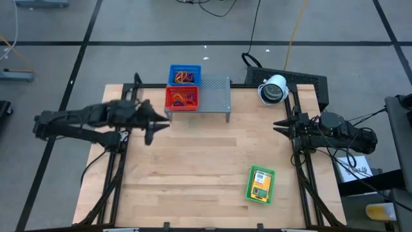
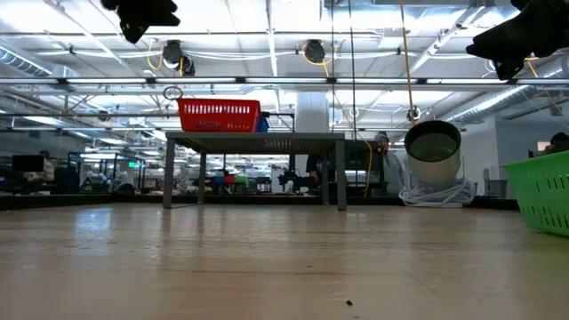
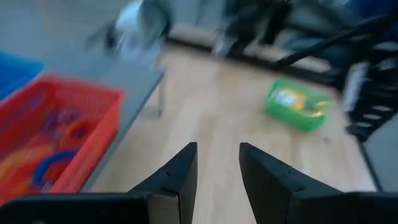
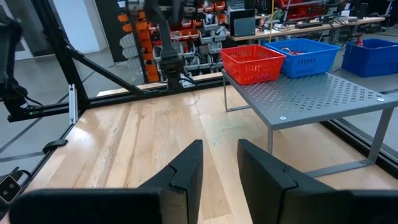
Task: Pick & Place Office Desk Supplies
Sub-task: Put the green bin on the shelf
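Note:
My left gripper (image 1: 156, 125) hovers empty and open above the table's left part, just near of the grey shelf (image 1: 215, 96). A red basket (image 1: 182, 98) holding red and orange rubber-band loops and a blue ring (image 3: 55, 165) stands on the shelf, with a blue basket (image 1: 185, 75) behind it. A green basket (image 1: 261, 184) with yellow-orange packets sits on the table near the right near corner. My right gripper (image 1: 278, 125) waits open at the table's right edge, pointing left. In the low view both grippers hang high: the left (image 2: 142, 16), the right (image 2: 514, 40).
A white round object with a coiled cable (image 1: 273, 89) sits at the far right corner by the shelf. The shelf stands on thin legs (image 2: 341, 173) at the far edge. Bare wood (image 1: 206, 161) lies between the arms and in front of the shelf.

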